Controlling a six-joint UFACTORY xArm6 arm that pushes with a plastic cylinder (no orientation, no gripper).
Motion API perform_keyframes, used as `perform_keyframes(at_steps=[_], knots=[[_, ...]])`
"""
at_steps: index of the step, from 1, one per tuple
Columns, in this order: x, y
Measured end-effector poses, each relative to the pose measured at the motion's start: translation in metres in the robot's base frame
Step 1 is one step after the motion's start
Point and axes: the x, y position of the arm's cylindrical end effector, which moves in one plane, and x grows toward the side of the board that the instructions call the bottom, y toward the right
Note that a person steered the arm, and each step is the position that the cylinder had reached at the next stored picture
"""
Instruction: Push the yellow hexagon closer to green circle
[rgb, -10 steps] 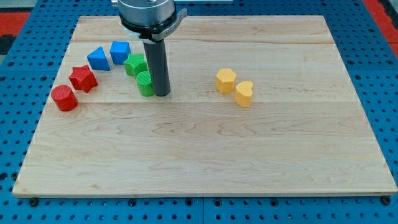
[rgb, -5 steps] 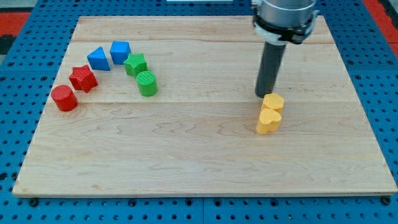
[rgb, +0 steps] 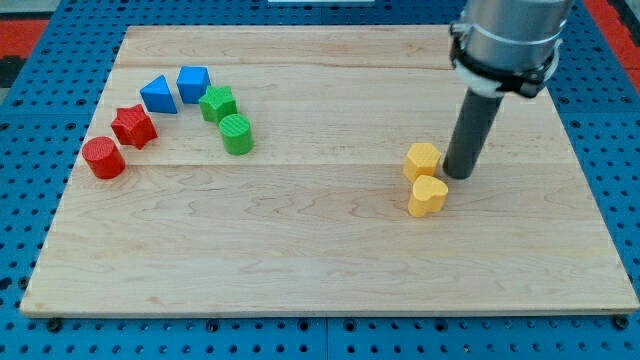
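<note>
The yellow hexagon (rgb: 423, 160) sits right of the board's centre, touching the yellow heart (rgb: 427, 196) just below it. My tip (rgb: 459, 176) stands right beside the hexagon's right side, close to or touching it. The green circle (rgb: 237, 134) is far to the left, below the green star (rgb: 217, 104).
A blue triangle (rgb: 158, 94) and a blue block (rgb: 193, 83) lie at the upper left. A red star (rgb: 132, 126) and a red circle (rgb: 102, 158) lie further left. The wooden board (rgb: 330, 270) ends on a blue pegboard all round.
My tip moved from beside the green circle across to the right and now stands right of the yellow hexagon. The hexagon and heart were shoved to the right and down; the hexagon then shifted slightly left.
</note>
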Motion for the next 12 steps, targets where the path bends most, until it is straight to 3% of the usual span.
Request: perform_keyframes(at_steps=[1, 2, 3, 4, 7, 8, 9, 12], knots=[[-0.007, -0.022], [0.009, -0.099], [0.018, -0.113], [0.048, -0.088], [0.031, -0.192], [0.030, -0.134], [0.014, -0.118], [0.013, -0.251]])
